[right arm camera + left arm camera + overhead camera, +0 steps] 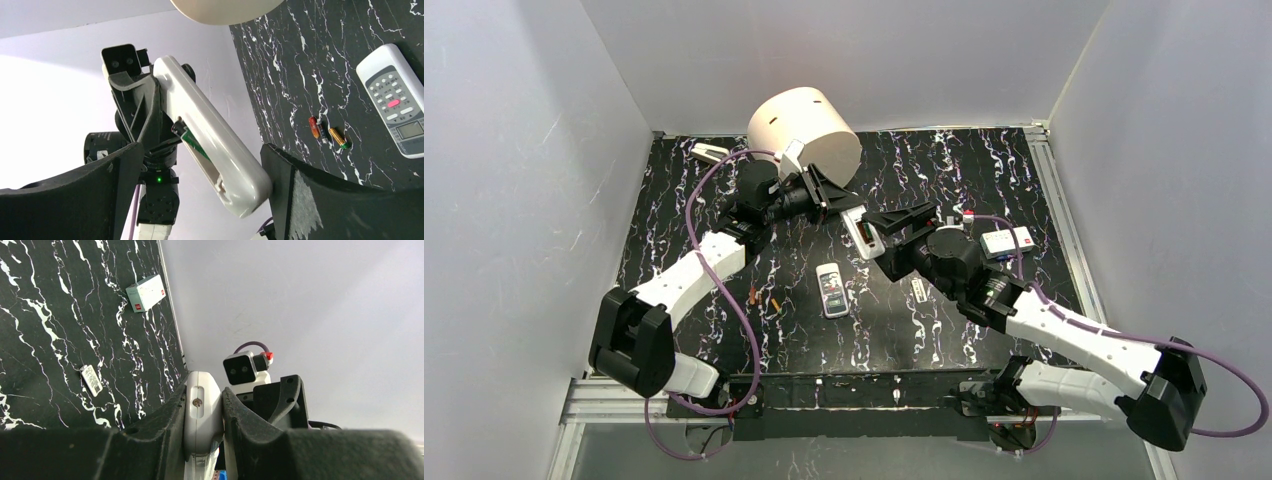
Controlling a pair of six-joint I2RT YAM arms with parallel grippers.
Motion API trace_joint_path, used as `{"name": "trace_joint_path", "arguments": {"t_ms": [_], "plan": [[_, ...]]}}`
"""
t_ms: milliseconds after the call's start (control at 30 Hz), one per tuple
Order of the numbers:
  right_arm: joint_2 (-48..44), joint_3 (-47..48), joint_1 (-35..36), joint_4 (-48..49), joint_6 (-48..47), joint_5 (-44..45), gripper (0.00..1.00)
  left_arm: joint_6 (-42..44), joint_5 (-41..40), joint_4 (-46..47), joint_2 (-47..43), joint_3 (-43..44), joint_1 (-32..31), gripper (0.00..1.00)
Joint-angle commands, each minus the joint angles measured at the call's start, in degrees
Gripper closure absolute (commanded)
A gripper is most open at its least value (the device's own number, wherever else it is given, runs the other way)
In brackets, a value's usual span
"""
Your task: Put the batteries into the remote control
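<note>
My left gripper (836, 200) is shut on one end of a white remote (862, 233) and holds it above the table; in the left wrist view the fingers (165, 415) clamp its edges (202, 410). My right gripper (889, 232) is open, its jaws wide on either side of the remote's free end (235, 185), which lies close against one finger (290, 180). The remote's compartment (197, 145) is open, with something green inside. Three batteries, an orange-red one (315, 126), a black-silver one and a gold-green one (339, 137), lie on the table, as the top view also shows (763, 299).
A second remote (832, 290) lies face up mid-table. A small white cover piece (918, 290) lies right of it. A white box with red marking (1007, 241) sits at the right. A beige cylinder (804, 128) stands at the back, with a small white item (709, 152) back left.
</note>
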Motion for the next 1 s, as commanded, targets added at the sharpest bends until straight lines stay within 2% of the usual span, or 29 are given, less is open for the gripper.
{"name": "trace_joint_path", "arguments": {"t_ms": [0, 167, 433, 867, 967], "plan": [[1.9, 0.2, -1.2, 6.5, 1.4, -1.3, 0.05, 1.7, 4.0, 1.3, -2.8, -0.4, -0.1, 1.0], [3.9, -0.6, -2.3, 10.3, 2.0, -4.4, 0.06, 2.3, 4.4, 1.6, -3.4, -0.9, -0.1, 1.0], [5.1, 0.0, -3.2, 13.2, -0.2, -7.1, 0.19, 3.1, 4.7, 1.6, -3.3, -0.9, -0.1, 1.0], [4.2, -0.3, -3.6, 13.6, -2.3, -7.3, 0.42, 2.0, 4.4, 2.1, -2.2, 1.0, -0.1, 1.0], [3.8, -0.4, -3.6, 13.5, -3.2, -6.9, 0.51, 0.7, 4.6, 2.1, -2.2, 1.3, -0.1, 1.0]]}}
